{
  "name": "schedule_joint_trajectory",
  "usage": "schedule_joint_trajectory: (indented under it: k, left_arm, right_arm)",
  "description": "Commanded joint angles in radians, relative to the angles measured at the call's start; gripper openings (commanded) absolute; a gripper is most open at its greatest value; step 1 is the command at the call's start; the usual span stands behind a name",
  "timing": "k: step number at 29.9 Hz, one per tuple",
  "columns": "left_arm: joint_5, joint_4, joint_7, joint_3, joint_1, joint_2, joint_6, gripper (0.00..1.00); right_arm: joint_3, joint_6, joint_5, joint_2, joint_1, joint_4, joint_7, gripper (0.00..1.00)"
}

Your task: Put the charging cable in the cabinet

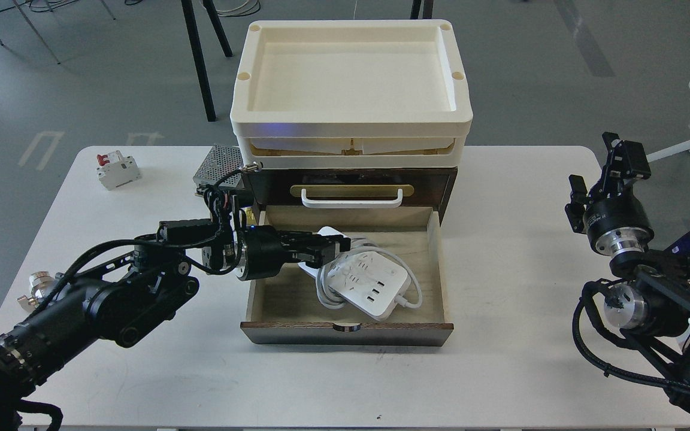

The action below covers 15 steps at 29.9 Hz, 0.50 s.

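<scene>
The charging cable (372, 281), a white power strip with its thick cord coiled around it, lies tilted inside the open lower drawer (297, 333) of the dark brown cabinet (447, 179). My left gripper (334, 244) reaches over the drawer's left wall and is shut on the cord and plug end at the drawer's back left. My right gripper (611, 167) is raised over the table's right edge, far from the cabinet and empty. Its fingers stand wide open.
A cream plastic tray (351, 123) sits on top of the cabinet. A perforated metal box (219, 163) lies left of the cabinet, and a white circuit breaker (117, 169) at the table's far left. A small metal part (36, 281) lies near the left edge.
</scene>
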<state>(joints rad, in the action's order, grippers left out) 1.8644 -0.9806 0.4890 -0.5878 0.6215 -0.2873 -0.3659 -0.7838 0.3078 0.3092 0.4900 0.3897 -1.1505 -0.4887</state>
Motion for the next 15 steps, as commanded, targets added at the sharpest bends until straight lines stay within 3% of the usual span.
schedule_joint_trajectory:
  k: [1, 9, 12, 15]
  left_arm:
    - [-0.048, 0.002, 0.0, 0.003, 0.0, -0.001, 0.01, 0.4]
    - [-0.065, -0.033, 0.0, -0.007, -0.013, -0.023, 0.01, 0.53]
    - [-0.126, -0.119, 0.0, -0.02, -0.016, -0.079, 0.01, 0.74]
    - [-0.249, -0.24, 0.0, -0.009, -0.02, -0.177, 0.007, 0.8]
  right_arm:
    - [0.0, -0.001, -0.001, 0.001, 0.0, 0.0, 0.0, 0.99]
    - [0.0, -0.001, 0.001, 0.001, 0.0, 0.0, 0.0, 0.99]
    - [0.0, 0.001, -0.001, 0.001, 0.0, 0.0, 0.0, 0.99]
    - [0.0, 0.001, -0.001, -0.001, 0.0, 0.0, 0.0, 0.99]
